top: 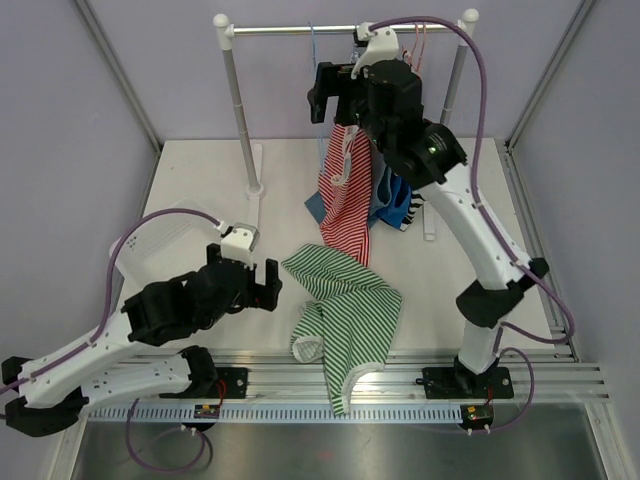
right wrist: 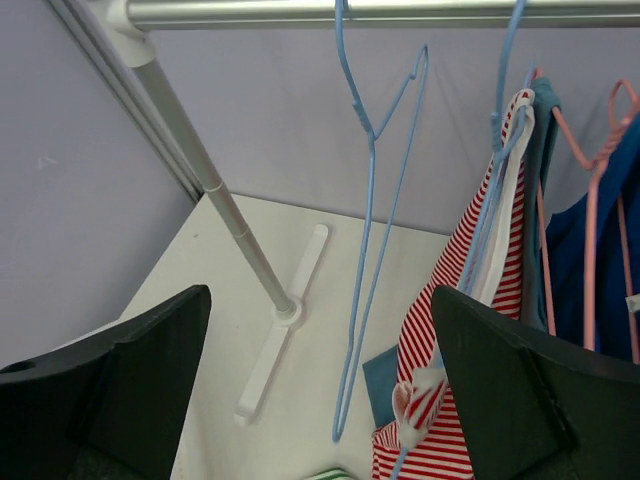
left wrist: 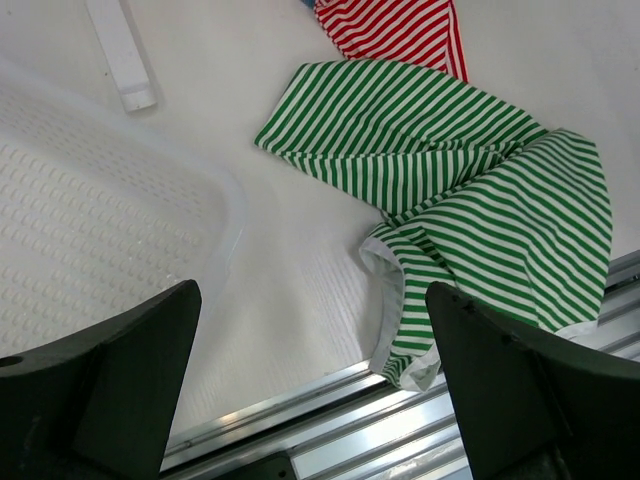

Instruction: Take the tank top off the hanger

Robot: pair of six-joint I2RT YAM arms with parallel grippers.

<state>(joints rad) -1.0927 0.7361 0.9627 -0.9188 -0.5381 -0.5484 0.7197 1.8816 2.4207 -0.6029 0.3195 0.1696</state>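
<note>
A red-and-white striped tank top (top: 345, 205) hangs from a blue hanger (right wrist: 497, 170) on the rail (top: 300, 30); it shows in the right wrist view (right wrist: 455, 330) too. My right gripper (top: 332, 95) is open and empty, raised near the rail just left of that top, with an empty blue hanger (right wrist: 375, 230) between its fingers' line of sight. A green-and-white striped top (top: 345, 305) lies loose on the table, also in the left wrist view (left wrist: 470, 210). My left gripper (top: 262, 285) is open and empty, low, just left of the green top.
A blue garment (top: 395, 205) hangs on a pink hanger (right wrist: 600, 230) to the right. The rack's left post (top: 240, 110) and white foot (right wrist: 285, 320) stand at the back left. A clear plastic tray (left wrist: 90, 230) lies at the left. Aluminium rails (top: 400, 380) edge the table's front.
</note>
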